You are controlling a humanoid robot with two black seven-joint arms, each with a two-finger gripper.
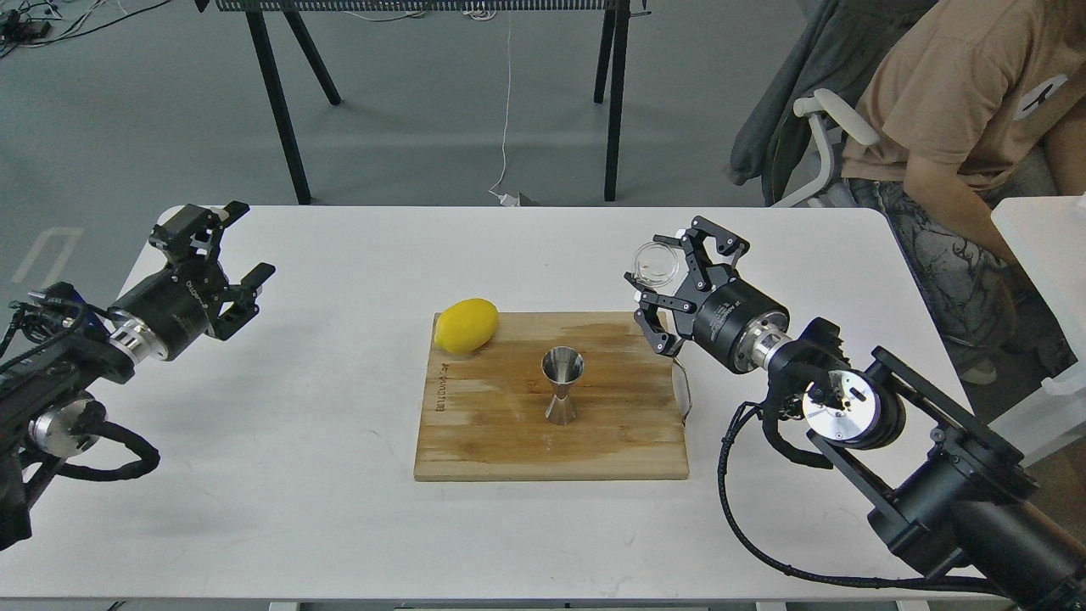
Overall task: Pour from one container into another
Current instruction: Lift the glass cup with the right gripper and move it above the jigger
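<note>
The right pincer (660,293) hangs above the white surface (339,509), just off the right edge of the wooden cutting board (509,441), with its fingers partly open. The small clear glass cup (657,263) shows right at the upper finger, its round rim facing the camera; it touches or overlaps that finger, and is held in the pincer. Behind this pincer the black arm runs back and down to the lower right corner, a black cable looping beneath it. Left of the pincer, near the middle of the board, the steel jigger (562,386) stands upright on its lower cone, its open top facing up, apart from the cup. A yellow lemon (466,324) lies at the board's far left corner, well apart from the jigger. A thin metal loop, too slight to identify, sits at the board's right edge below the pincer. Across the surface, over its left edge, the left pincer (242,255) is held clear of everything with its fingers apart and nothing between them. At the far right, a person in a tan shirt (959,102) sits beside the surface.
</note>
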